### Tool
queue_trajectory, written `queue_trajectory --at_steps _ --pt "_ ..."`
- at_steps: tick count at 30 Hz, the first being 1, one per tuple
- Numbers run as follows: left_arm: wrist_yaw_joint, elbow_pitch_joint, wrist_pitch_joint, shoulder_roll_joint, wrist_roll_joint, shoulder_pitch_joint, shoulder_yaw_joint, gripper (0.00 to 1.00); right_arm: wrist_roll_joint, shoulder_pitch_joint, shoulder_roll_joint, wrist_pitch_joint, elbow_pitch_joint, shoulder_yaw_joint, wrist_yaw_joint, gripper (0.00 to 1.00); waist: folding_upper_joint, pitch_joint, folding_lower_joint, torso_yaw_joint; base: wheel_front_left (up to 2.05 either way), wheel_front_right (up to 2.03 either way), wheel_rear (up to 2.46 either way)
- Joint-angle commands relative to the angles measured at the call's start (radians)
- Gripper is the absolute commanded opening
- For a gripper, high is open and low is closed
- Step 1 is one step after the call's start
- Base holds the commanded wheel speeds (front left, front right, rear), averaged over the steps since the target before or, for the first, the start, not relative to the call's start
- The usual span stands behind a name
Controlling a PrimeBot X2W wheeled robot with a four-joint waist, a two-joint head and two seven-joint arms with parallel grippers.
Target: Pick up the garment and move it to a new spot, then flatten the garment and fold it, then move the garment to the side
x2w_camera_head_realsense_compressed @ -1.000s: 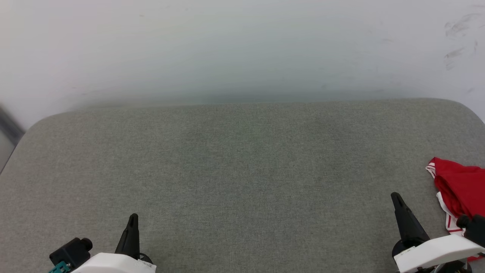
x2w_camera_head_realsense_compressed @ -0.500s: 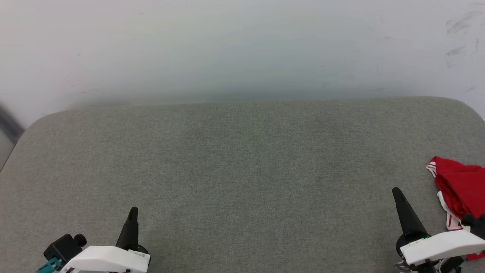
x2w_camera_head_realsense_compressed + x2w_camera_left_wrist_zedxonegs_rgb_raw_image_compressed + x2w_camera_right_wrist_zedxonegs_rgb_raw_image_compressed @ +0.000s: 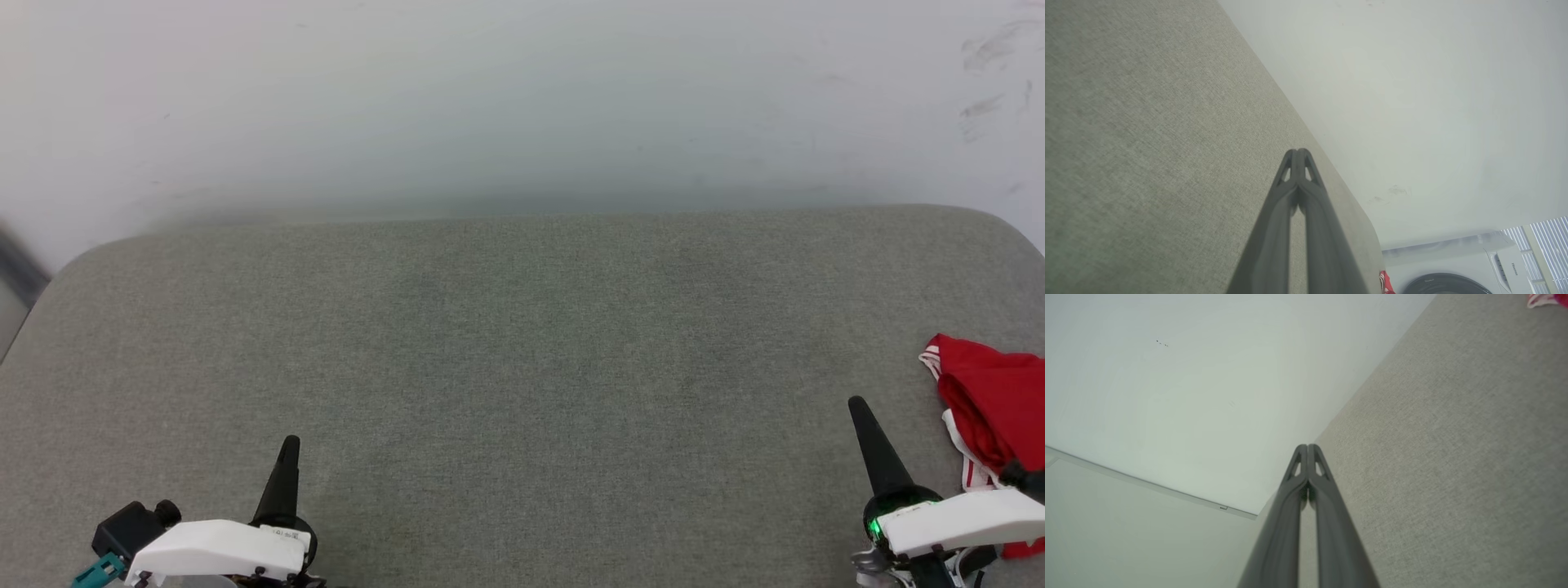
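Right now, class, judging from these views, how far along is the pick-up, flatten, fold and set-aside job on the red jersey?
Done: nothing that shows. The red jersey lies bunched, not folded, at the right edge of the grey padded surface.
In hand: nothing. The left gripper and right gripper are both shut on nothing.
Left: apparently everything, from picking up and moving to flattening, folding and setting aside.

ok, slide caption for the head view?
Left gripper and right gripper shut and empty over a grey cushion; bunched red shirt at its right edge.
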Motion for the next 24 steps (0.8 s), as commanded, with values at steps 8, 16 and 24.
queue_trajectory --at_steps 8,16,24 --pt "-0.013 0.001 0.026 -0.002 -0.099 -0.038 0.014 0.00 0.102 -0.042 0.003 0.005 0.016 -0.007 0.000 0.00 -0.0001 0.004 -0.0001 -0.001 0.00 0.00 0.00" --pt "-0.020 0.008 0.047 -0.005 -0.176 -0.051 0.022 0.00 0.178 -0.054 0.003 0.008 0.035 -0.011 0.000 0.00 -0.0001 0.007 -0.0001 -0.001 0.00 0.00 0.00" --pt "-0.029 0.014 0.068 -0.008 -0.256 -0.065 0.031 0.00 0.259 -0.068 0.004 0.013 0.055 -0.015 0.000 0.00 -0.0001 0.011 -0.0001 -0.002 0.00 0.00 0.00"
